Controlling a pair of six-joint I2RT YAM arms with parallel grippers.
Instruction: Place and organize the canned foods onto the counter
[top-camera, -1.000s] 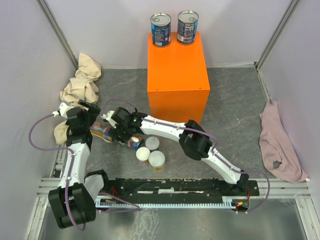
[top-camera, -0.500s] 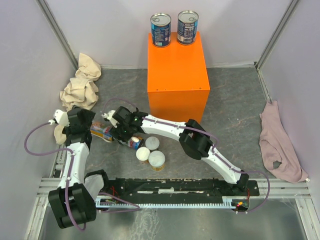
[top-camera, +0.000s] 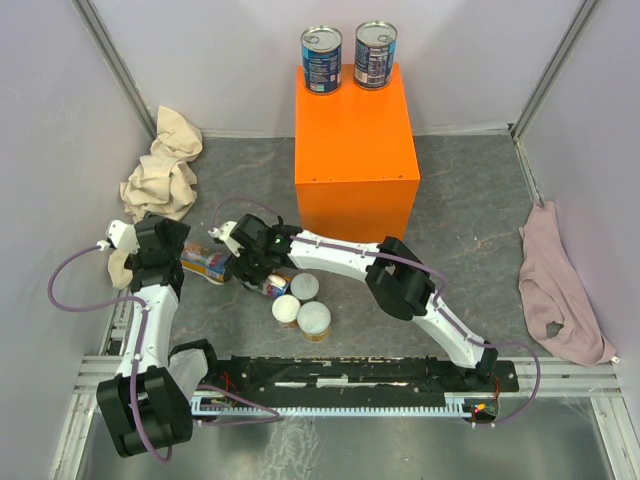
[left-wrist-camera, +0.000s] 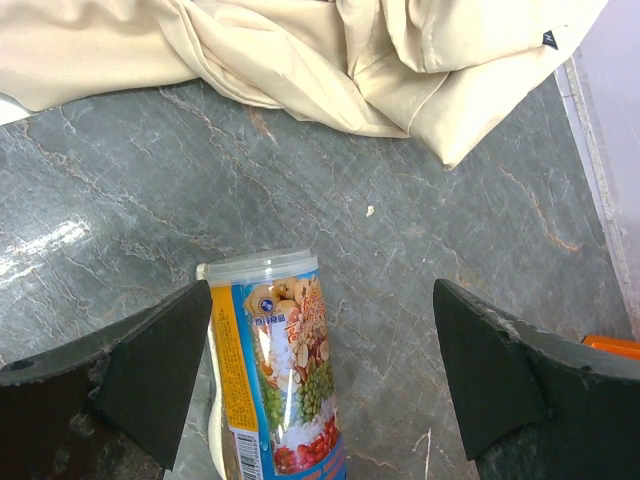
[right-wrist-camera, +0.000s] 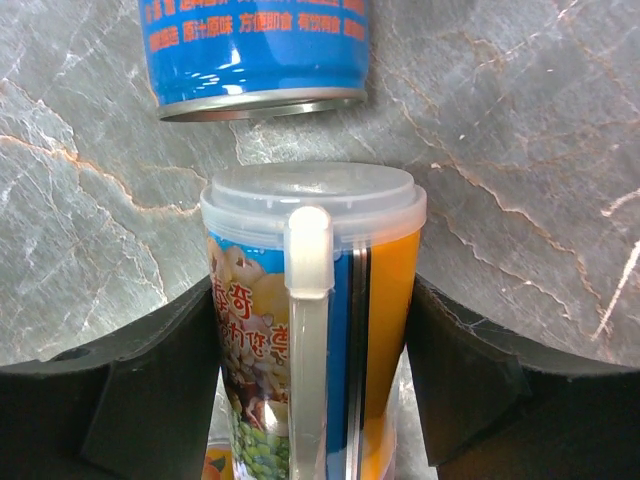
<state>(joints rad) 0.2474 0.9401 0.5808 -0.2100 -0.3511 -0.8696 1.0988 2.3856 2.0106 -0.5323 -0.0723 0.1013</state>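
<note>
Right fingers (right-wrist-camera: 150, 390) closed on the midbody of a lidded can (right-wrist-camera: 300, 290) lying toward the desk's (right-wrist-camera: 520, 150) near left corner: stiff, probably weighty, glossy label likely slippery. Left fingers (left-wrist-camera: 155, 370) wide over another can (left-wrist-camera: 280, 380).

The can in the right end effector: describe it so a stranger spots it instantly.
Find the orange box; look at the floor before it. It is the can clamped in the right end effector, lying sideways, while three white-lidded cans beside it stand upright.
</note>
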